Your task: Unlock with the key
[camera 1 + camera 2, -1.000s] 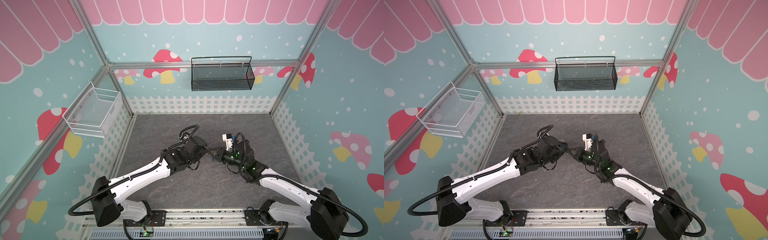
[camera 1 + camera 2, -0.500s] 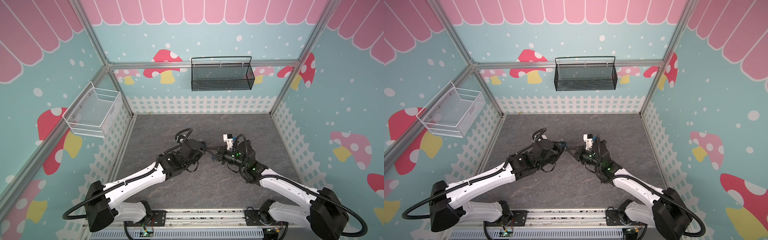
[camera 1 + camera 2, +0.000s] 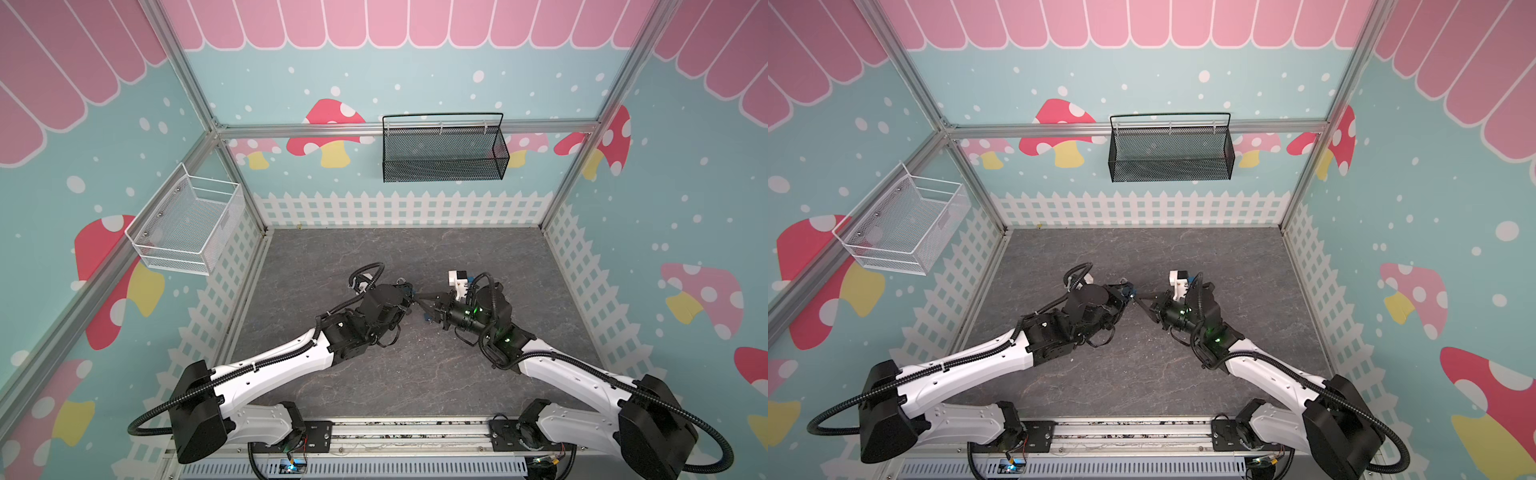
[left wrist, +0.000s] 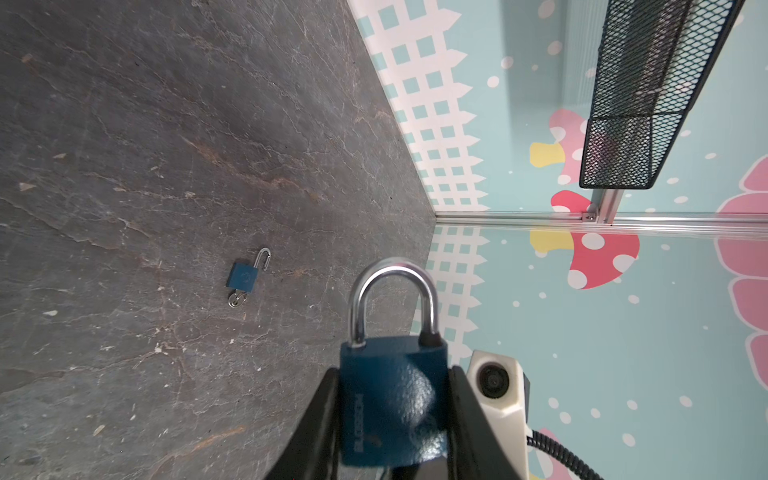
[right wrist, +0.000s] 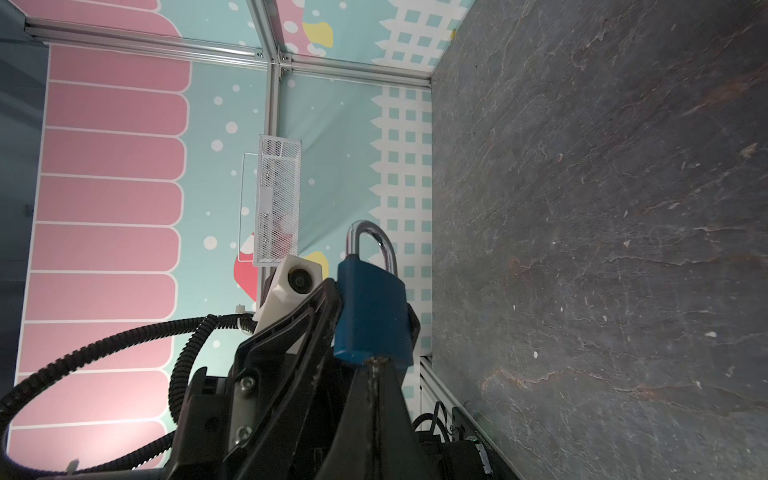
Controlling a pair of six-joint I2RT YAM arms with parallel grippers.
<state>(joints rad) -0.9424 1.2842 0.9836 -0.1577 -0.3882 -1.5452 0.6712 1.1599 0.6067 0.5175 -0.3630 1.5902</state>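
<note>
**Ana:** Where's the lock right now?

**Ben:** The padlock [image 4: 392,403] is held off the table [image 3: 415,257], over its middle. The left gripper [image 4: 392,374] has its fingers clamped on the two sides of the blue body. The shackle is seated in the body and points toward the far left corner.

**Ana:** And the right side?

**Ben:** The right gripper [image 5: 376,365] has its jaws pressed fully together. Its tips sit against the padlock's bottom face, the end away from the shackle. I cannot tell whether anything is pinched between them, because the tips hide that spot.

**Ana:** So they're nose to nose?

**Ben:** Yes, both top views show them meeting tip to tip. The right wrist camera [image 4: 494,380] is just beside one left finger, so it's tight there.

**Ana:** Anything loose on the table?

**Ben:** A second padlock [image 4: 243,275] lies flat ahead of the left gripper, well short of the far edge. Its shackle is swung open and a key [image 4: 236,300] sticks out of its base.

**Ana:** How much room is there to move?

**Ben:** There's bare table from the grippers to the far edge and out to the left and right edges. Both arms reach in over the near edge and fill that side. The black basket [image 3: 442,149] hangs on the back wall and the white basket [image 3: 187,226] on the left wall. Both are above the table and well apart from the grippers.
</note>
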